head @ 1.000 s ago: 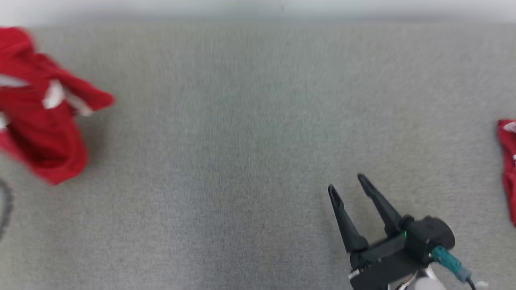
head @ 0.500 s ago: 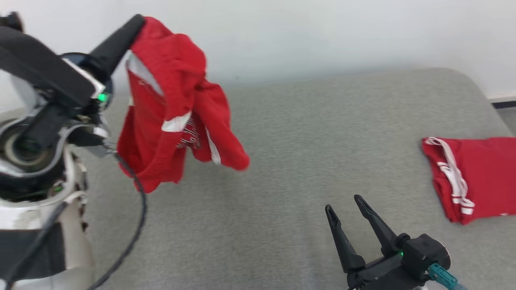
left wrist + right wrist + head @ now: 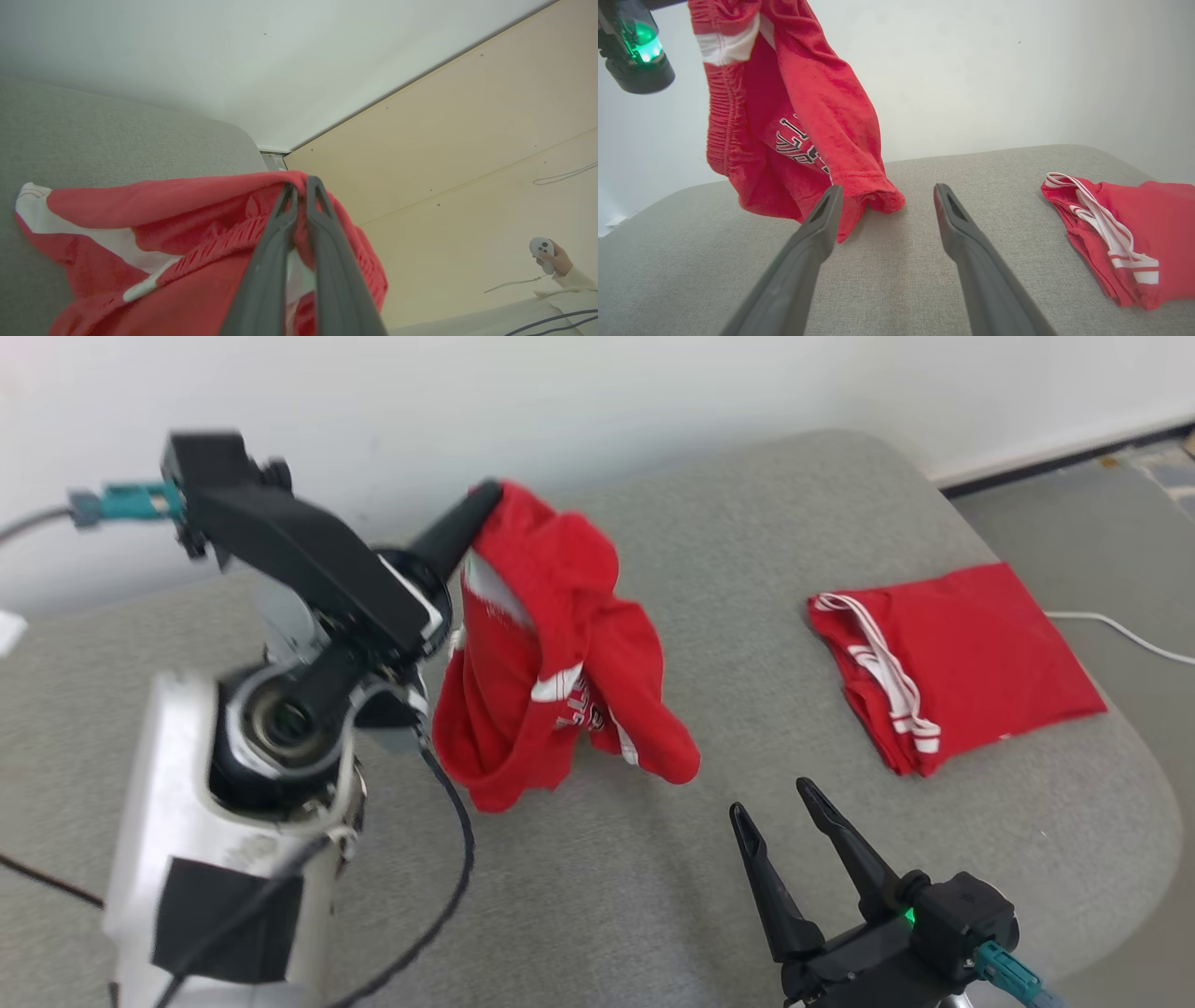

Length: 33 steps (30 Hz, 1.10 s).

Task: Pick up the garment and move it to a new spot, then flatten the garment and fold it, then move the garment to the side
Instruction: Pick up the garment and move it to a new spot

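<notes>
Garment point(image 3: 551, 653) carried inward, left end effector point(image 3: 301, 187) pinching it

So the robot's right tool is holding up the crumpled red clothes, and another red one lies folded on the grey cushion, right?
Not quite. The left tool is the one shut on the hanging red garment, as the head view shows; the right tool is open and holds nothing. The other red garment does lie folded on the grey cushion.

A grey fabric-covered surface point(image 3: 766, 551) with a rounded corner carries the things. One folded red garment point(image 3: 980, 653) with white stripes lies flat near its right edge.
</notes>
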Motion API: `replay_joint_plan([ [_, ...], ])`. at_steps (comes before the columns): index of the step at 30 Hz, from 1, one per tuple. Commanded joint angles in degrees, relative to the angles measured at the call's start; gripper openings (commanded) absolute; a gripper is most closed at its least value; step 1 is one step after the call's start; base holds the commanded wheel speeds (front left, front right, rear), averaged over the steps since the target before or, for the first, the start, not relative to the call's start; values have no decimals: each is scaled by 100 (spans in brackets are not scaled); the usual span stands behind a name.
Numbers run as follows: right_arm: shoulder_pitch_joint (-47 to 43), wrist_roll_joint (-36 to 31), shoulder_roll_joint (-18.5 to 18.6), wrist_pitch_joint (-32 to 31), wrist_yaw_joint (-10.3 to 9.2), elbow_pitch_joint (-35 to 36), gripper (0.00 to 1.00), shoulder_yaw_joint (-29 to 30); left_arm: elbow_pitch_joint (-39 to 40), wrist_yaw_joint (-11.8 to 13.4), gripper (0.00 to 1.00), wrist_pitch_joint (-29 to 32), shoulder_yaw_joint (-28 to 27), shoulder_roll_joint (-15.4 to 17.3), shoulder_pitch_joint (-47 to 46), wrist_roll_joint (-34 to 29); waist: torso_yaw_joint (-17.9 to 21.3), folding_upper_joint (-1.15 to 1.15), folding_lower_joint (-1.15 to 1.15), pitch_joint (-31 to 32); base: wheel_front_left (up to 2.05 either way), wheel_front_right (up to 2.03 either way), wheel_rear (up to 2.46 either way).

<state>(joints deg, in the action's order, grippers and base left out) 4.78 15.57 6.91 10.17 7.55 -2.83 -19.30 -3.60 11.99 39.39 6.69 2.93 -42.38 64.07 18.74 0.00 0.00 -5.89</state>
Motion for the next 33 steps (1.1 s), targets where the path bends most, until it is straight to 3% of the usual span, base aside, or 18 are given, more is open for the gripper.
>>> replay_joint_plan([
  [1, 60, 56, -35, 52, -14, -30, 100, -7, -169, -66, 0, -222, 71, 0, 222, -66, 399, 0, 0, -329, 0, 0, 0],
  [11, 117, 38, -10, 104, -14, -101, 100, 64, -2050, -463, 0, -2036, 538, 53, 947, -1069, 395, 0, 0, -442, 0, 0, 0],
  [13, 100, 15, -7, 86, -14, -97, 100, 91, -2296, -623, 32, -2285, 606, 41, 1015, -1096, 295, 0, 0, -414, 0, 0, 0],
  [14, 85, 5, 2, 72, -14, -97, 100, 95, -2366, -713, 100, -2420, 604, 34, 1024, -1066, 240, 0, 0, -397, 0, 0, 0],
  [17, 17, -6, 31, 60, -14, -79, 100, 141, -2416, -956, 100, -2983, 648, 16, 1016, -1163, 25, 0, 0, -321, 0, 0, 0],
  [21, -104, -18, 58, 35, -14, -37, 100, 366, -2201, -1351, 100, -4298, 722, 41, 1165, -1623, -311, 0, 0, -166, 0, 0, 0],
  [24, -203, -54, 70, 0, -14, 21, 100, 475, -2054, -1506, 100, -5004, 840, 59, 1409, -1926, -556, 0, 0, -23, 0, 0, 0],
  [29, -372, -80, 121, -90, -14, 119, 100, 695, -1720, -1528, 100, -5401, 783, 122, 1902, -2350, -879, 0, 0, 167, 0, 0, 0],
  [33, -567, -111, 141, -149, -14, 230, 100, 976, -953, -1438, 100, -5457, 479, 201, 2493, -3056, -1183, 0, 0, 321, 0, 0, 0],
])
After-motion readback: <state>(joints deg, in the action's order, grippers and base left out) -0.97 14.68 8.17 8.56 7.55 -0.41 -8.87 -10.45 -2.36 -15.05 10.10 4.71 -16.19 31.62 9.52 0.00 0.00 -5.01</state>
